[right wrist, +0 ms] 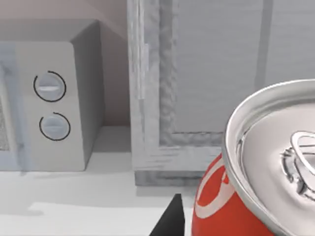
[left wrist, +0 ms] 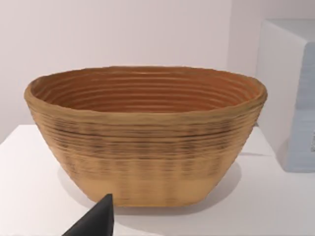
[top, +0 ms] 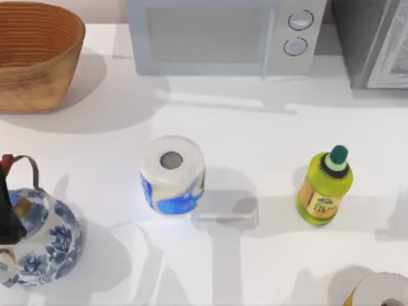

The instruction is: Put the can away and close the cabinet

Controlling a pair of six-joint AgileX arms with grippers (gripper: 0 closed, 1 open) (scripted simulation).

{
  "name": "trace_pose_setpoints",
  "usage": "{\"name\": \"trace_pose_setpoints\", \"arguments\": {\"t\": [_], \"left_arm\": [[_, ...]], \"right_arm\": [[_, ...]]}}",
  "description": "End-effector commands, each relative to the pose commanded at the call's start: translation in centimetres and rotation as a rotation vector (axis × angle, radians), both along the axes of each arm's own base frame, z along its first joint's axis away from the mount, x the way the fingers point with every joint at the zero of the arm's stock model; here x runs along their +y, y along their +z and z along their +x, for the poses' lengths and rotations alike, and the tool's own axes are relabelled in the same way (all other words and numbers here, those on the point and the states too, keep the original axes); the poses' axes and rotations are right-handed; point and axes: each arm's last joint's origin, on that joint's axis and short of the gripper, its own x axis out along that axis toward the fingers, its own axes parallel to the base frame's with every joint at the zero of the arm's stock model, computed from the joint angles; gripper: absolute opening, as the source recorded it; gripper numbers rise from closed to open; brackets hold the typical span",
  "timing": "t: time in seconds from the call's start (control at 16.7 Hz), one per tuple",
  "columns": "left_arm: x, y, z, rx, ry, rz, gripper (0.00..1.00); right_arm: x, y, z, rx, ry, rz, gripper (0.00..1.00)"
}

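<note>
Red can (right wrist: 231,206) close against right wrist camera, facing grey cabinet (right wrist: 216,83) beside microwave (right wrist: 49,103). Right gripper's grip impossible to tell. Left gripper near basket (left wrist: 147,137), state likewise unclear.
</note>
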Motion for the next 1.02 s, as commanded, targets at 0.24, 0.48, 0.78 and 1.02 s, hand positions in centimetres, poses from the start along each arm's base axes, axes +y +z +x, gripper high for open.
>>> {"name": "trace_pose_setpoints", "arguments": {"t": [0.24, 0.48, 0.78, 1.02], "left_arm": [[0.0, 0.0, 0.0, 0.0, 0.0, 0.0, 1.0], [0.0, 0.0, 0.0, 0.0, 0.0, 0.0, 1.0], [0.0, 0.0, 0.0, 0.0, 0.0, 0.0, 1.0], [0.0, 0.0, 0.0, 0.0, 0.0, 0.0, 1.0]], "right_arm": [[0.2, 3.9, 0.0, -0.006, 0.011, -0.011, 0.0], [0.8, 11.5, 0.9, -0.009, 0.04, -0.017, 0.0], [2.0, 22.3, 4.5, 0.0, 0.06, -0.009, 0.0], [3.1, 28.8, 8.7, 0.007, 0.04, -0.002, 0.0]]}}
